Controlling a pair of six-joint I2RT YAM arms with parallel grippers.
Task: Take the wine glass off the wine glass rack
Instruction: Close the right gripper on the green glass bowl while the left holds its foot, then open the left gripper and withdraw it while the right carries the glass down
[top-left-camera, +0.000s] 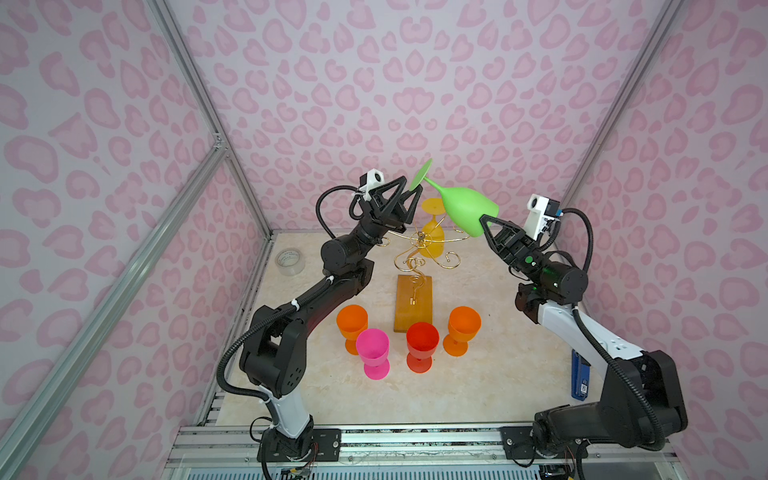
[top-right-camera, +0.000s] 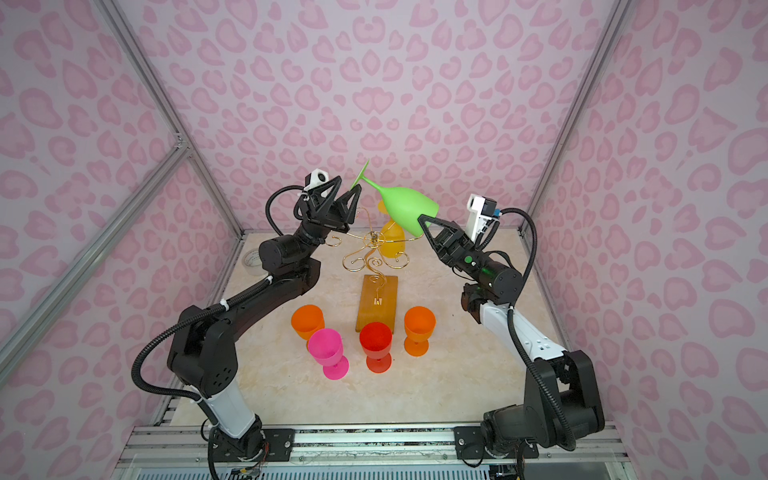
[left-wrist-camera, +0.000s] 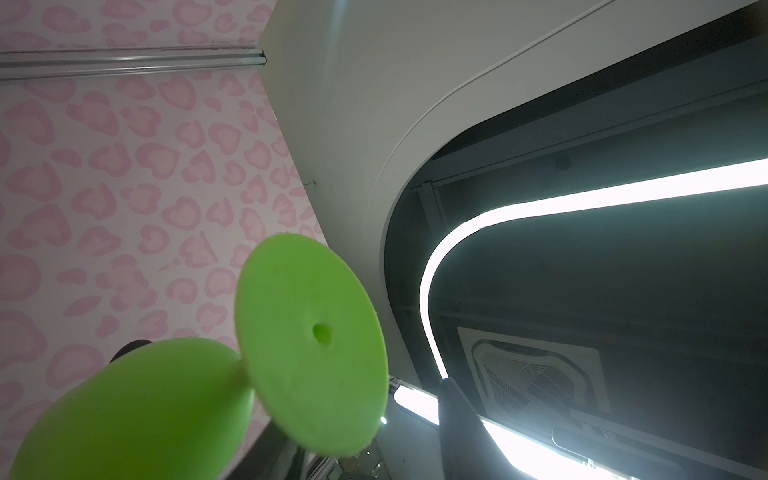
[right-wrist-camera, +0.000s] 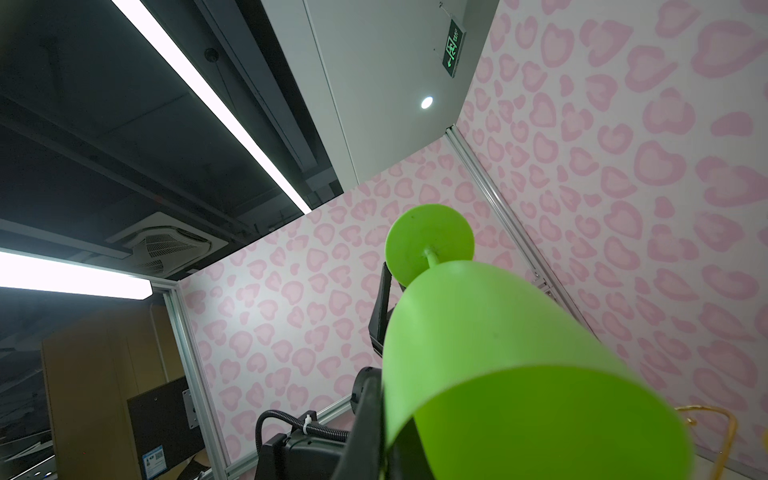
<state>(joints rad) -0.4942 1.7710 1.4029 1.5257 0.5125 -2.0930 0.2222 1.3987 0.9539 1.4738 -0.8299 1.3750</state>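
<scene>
Marble tabletop (top-left-camera: 478, 382), pink walls: right gripper (top-left-camera: 484, 222) pinches green glass (top-left-camera: 469, 208) by its rim above rack (top-left-camera: 415, 291); left gripper (top-left-camera: 412, 183) parted beside its foot, holding nothing.

I count six wine glasses in all: one green glass (top-left-camera: 469, 208), one yellow glass (top-left-camera: 432, 245), one pink glass (top-left-camera: 372, 347), one red glass (top-left-camera: 422, 338) and two orange, the orange glass on the left (top-left-camera: 352, 322) and the orange glass on the right (top-left-camera: 464, 324) (the only colour that turns up twice). There is a single wine glass rack (top-left-camera: 413, 309), a single roll of clear tape (top-left-camera: 290, 261) and a single blue thing (top-left-camera: 579, 380) I cannot make out. I see two robot arms, the left arm (top-left-camera: 316, 297) and the right arm (top-left-camera: 557, 318), and two cameras on them, the left wrist camera (top-left-camera: 374, 178) and the right wrist camera (top-left-camera: 540, 212).
</scene>
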